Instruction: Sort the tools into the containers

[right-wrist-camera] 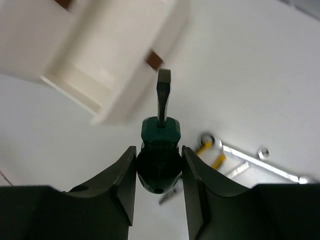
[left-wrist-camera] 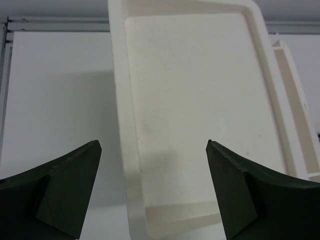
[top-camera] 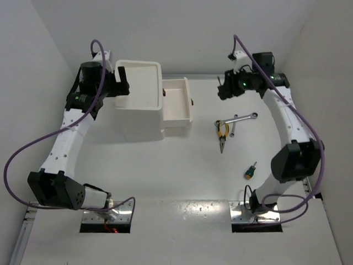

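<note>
My right gripper (top-camera: 222, 91) (right-wrist-camera: 158, 150) is shut on a green-handled screwdriver (right-wrist-camera: 159, 137) and holds it in the air, blade forward, to the right of the smaller white bin (top-camera: 177, 105) (right-wrist-camera: 115, 60). On the table lie yellow-handled pliers (top-camera: 222, 132) (right-wrist-camera: 212, 152), two silver wrenches (top-camera: 244, 117) (top-camera: 232, 128) and a second green screwdriver (top-camera: 251, 171). Both wrenches also show in the right wrist view (right-wrist-camera: 260, 162). My left gripper (top-camera: 121, 80) (left-wrist-camera: 152, 142) is open and empty above the left rim of the large white bin (top-camera: 138, 105) (left-wrist-camera: 195, 100), whose visible interior is bare.
The two bins stand side by side at the back left, and the smaller bin's edge also shows in the left wrist view (left-wrist-camera: 295, 100). White walls close in the table on the left, back and right. The arm bases (top-camera: 256, 207) sit at the near edge.
</note>
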